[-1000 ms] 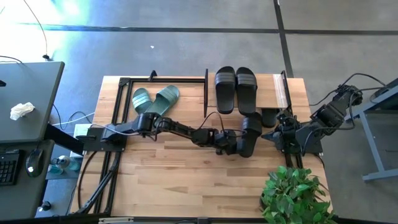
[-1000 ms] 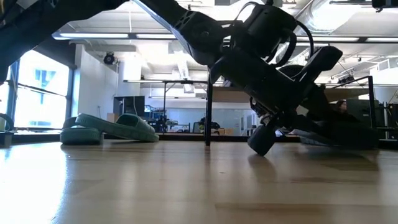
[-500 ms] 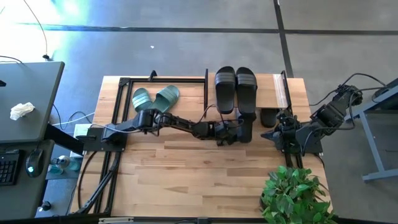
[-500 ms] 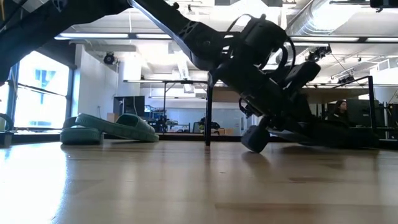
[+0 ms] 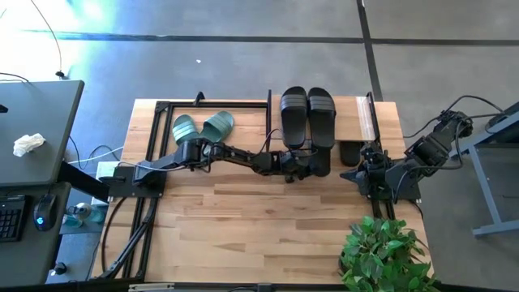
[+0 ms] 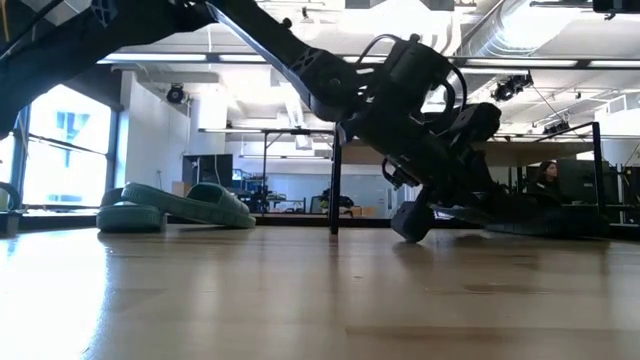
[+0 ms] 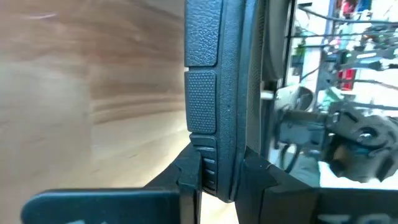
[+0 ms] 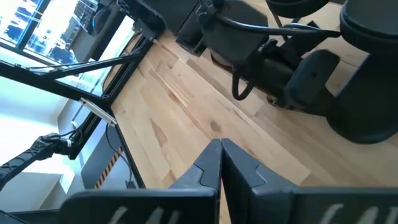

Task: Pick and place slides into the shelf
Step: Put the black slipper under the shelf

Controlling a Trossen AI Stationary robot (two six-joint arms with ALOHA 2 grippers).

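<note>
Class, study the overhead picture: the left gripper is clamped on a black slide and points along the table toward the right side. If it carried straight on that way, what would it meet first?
Probably the right gripper, waiting shut just beyond the held black slide. The left gripper points roughly at it, though height and depth are unclear.

From above, my left arm covers part of the black slide it carries, so I can't see the grip itself. Another black slide under the shelf is half hidden by the top board. In the left wrist view the slide fills the middle and runs off the picture's upper edge; the background there is blurred. In the low view a person far behind is too small to make out, and the left arm blocks the shelf.
</note>
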